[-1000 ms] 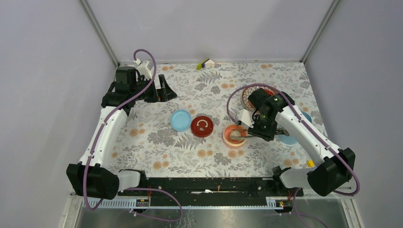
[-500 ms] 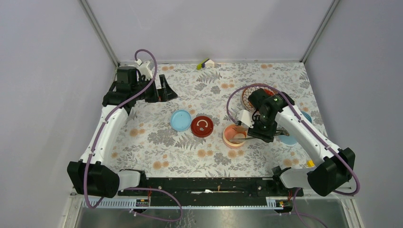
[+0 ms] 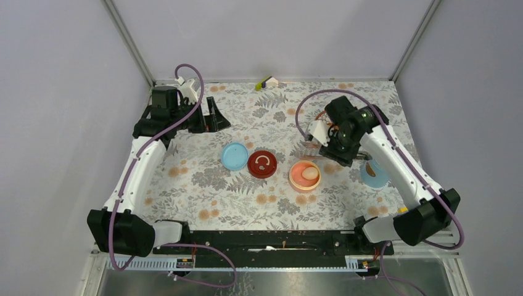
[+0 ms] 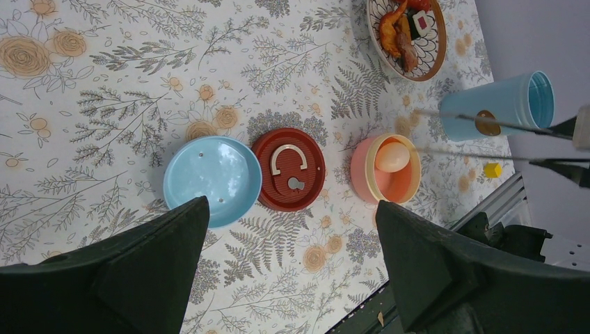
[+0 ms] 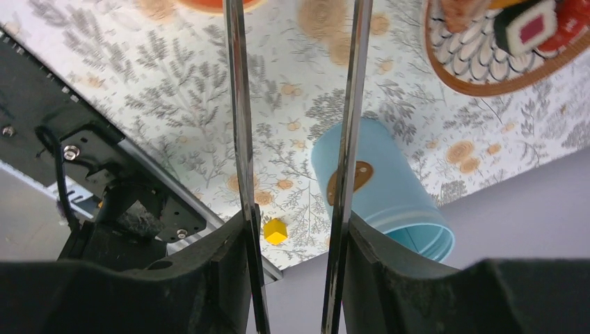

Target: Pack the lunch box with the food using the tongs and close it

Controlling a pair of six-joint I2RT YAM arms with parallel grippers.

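The egg [image 3: 309, 174] is in: it now sits alone in the pink bowl [image 3: 292, 179], which stands on the flowered cloth near the middle of the table. A second ago the right claw [image 3: 336, 143] was down at that bowl with the tongs [image 5: 237, 125] reaching in; now it has lifted off and swung toward the back, over the near edge of the patterned dish [image 4: 435, 52] where the rest of the food [image 4: 402, 29] still lies. Its two fingers press on the outsides of the tongs' arms, holding the tool, and the arms stand apart with nothing between their tips. So I'd say one piece is packed and the arm is heading for the next, with the dark chunks and the orange bit still to fetch. The blue shell [image 3: 374, 174] lies on its side to the right of the bowl, its brown strap showing, and the blue disc [image 3: 235, 156] rests left of a dark red lid [image 3: 262, 164], just beside it, so closing has not begun. The left claw [image 3: 211, 116] is parked at the far left, spread wide and empty.
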